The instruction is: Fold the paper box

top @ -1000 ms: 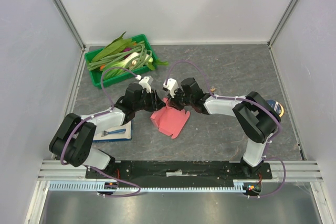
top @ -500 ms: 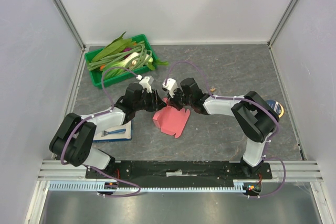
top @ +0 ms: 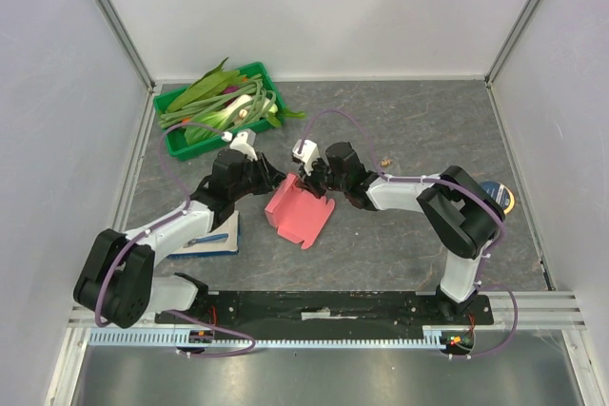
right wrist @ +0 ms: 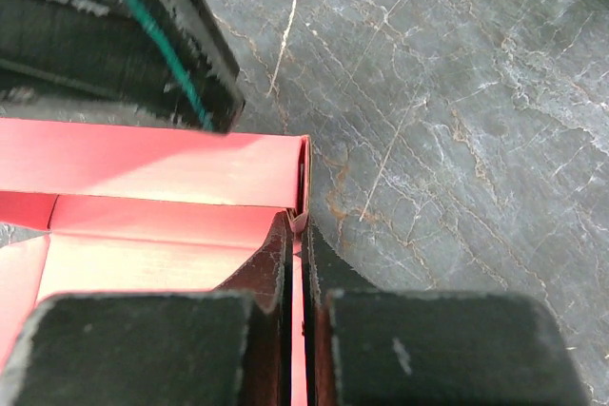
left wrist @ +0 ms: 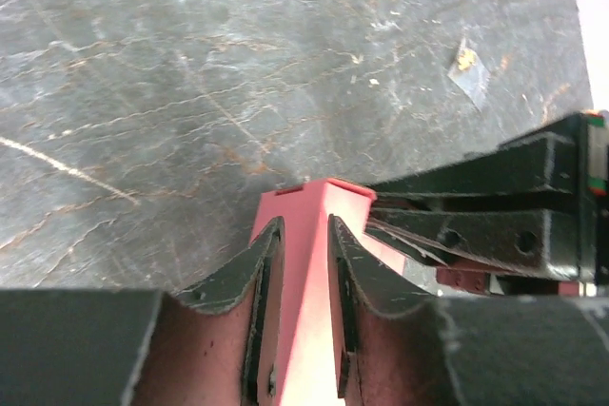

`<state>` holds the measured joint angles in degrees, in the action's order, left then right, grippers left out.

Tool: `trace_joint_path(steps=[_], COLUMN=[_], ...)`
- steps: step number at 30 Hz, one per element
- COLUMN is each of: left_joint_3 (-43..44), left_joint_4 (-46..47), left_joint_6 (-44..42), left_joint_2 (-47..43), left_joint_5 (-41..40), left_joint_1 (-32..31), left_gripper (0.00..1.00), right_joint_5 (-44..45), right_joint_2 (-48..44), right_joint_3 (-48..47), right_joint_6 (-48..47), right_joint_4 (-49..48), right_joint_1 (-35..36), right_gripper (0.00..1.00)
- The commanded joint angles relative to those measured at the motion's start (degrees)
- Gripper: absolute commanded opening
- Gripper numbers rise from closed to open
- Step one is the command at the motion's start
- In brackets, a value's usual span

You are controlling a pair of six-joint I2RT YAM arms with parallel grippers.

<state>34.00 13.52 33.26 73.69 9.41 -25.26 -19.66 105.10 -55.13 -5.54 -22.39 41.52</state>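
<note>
Grey stone-patterned table (top: 428,121): left gripper (left wrist: 304,235) jaws are partly open and empty, and right gripper (right wrist: 297,235) jaws pinch the pink-red thin cardboard paper box (top: 300,214).

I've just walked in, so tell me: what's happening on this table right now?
Both arms are working on the paper box in the middle of the table. The left gripper is closing near a raised fold of it but holds nothing yet, and the right gripper is clamped on a thin upright edge. The box is only partly formed.

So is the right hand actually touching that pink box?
Touching. In the right wrist view, the right hand is clamped shut on a thin upright edge of the paper box, with no gap showing.
</note>
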Motion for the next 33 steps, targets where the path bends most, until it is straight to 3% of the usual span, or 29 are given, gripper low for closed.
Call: trace_joint_path(steps=[1,6,11,22,29,33], left_joint_3=[-0.9,-0.6,5.2,4.4,3.6,3.1], left_joint_4=[-1.2,-1.6,-1.5,4.3,5.8,6.5], left_joint_6=[4.9,5.8,2.0,2.8,3.4,3.7], left_joint_2=[0.4,2.4,13.1,17.2,18.4,18.6], left_joint_5=[-5.4,-7.4,4.1,9.9,10.2,10.3], left_joint_1=[1.3,2.5,2.1,1.5,1.5,1.5], left_gripper=[0.3,0.3,0.13,0.1,0.1,0.1], right_joint_5=[-0.8,-0.8,0.6,8.9,29.7,48.4], right_joint_2=[-0.7,-0.3,0.5,1.7,2.6,2.9], right_joint_3=[0.7,0.8,0.8,2.0,2.5,2.6], right_joint_6=[0.3,0.3,0.7,4.0,12.0,16.4], right_joint_4=[-3.4,-3.2,-3.7,-7.2,-7.9,-6.6], right_joint_1=[0.4,0.3,0.8,3.4,9.5,15.0], right_gripper=[0.0,0.0,0.0,0.0,0.0,0.0])
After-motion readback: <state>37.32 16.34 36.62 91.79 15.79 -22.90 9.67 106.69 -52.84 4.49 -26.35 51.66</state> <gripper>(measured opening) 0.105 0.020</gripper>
